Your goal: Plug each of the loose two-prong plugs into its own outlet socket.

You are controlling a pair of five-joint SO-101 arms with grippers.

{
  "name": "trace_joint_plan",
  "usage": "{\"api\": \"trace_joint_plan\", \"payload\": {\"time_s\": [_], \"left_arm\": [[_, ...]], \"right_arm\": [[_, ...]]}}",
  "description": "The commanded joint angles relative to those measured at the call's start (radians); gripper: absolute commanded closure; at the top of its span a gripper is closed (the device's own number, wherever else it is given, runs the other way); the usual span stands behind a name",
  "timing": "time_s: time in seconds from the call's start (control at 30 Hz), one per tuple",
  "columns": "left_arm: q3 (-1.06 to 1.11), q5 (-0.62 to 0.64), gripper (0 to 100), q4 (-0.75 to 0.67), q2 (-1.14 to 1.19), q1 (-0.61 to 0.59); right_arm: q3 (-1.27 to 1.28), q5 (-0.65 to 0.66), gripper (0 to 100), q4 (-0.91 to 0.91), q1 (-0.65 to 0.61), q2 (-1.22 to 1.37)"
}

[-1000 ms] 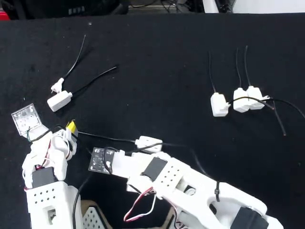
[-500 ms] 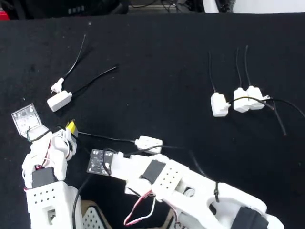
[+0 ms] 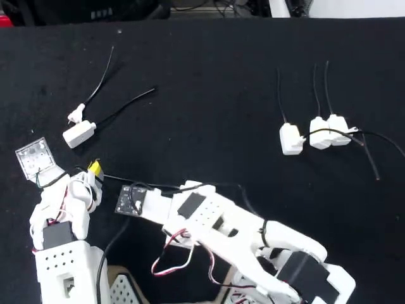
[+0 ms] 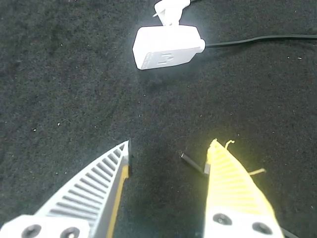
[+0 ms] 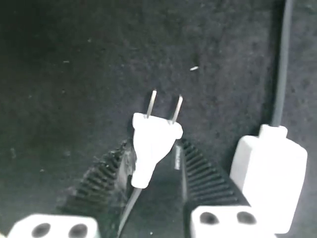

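Note:
My right gripper [image 5: 153, 148] is part open around a white two-prong plug [image 5: 151, 136], prongs pointing away over the black mat. A white outlet block [image 5: 267, 183] with a black cord lies right beside it. In the high view the right arm [image 3: 215, 221] lies across the front middle and covers most of that block [image 3: 193, 186]. My left gripper [image 4: 168, 151] is open and holds nothing. It hovers short of another white outlet block [image 4: 168, 47], with a small white plug [image 4: 171, 10] just past it. From above, that block [image 3: 79, 133] and plug [image 3: 76, 114] lie at the left.
Three white blocks [image 3: 319, 133] with thin black cords sit close together at the right. A black cord [image 3: 139, 182] runs from near the left gripper [image 3: 90, 172] toward the middle block. The black mat [image 3: 209, 95] covers the table.
The right arm has swung left and turned at the wrist, and now hides most of the middle outlet block. The left arm has not moved.

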Motion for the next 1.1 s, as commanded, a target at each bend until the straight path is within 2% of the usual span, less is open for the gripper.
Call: {"api": "trace_joint_plan", "payload": {"time_s": [0.0,0.17,0.37,0.47,0.63,0.8,1.07], "left_arm": [[-0.068,0.005,75,0.005,-0.012,-0.007],[-0.068,0.005,75,0.005,-0.012,-0.007],[-0.068,0.005,75,0.005,-0.012,-0.007],[-0.068,0.005,75,0.005,-0.012,-0.007],[-0.068,0.005,75,0.005,-0.012,-0.007],[-0.068,0.005,75,0.005,-0.012,-0.007],[-0.068,0.005,75,0.006,-0.012,-0.008]], "right_arm": [[-0.035,0.008,94.1,-0.005,0.037,0.002],[-0.062,0.002,98.2,0.028,0.04,0.001],[-0.15,-0.092,86.4,0.161,0.04,0.001],[-0.186,-0.097,86.3,0.178,0.038,0.001],[-0.231,-0.101,88.4,0.164,0.038,0.008],[-0.122,-0.092,88.4,0.046,0.032,0.022],[-0.025,-0.094,88.5,0.044,-0.084,-0.081]]}}
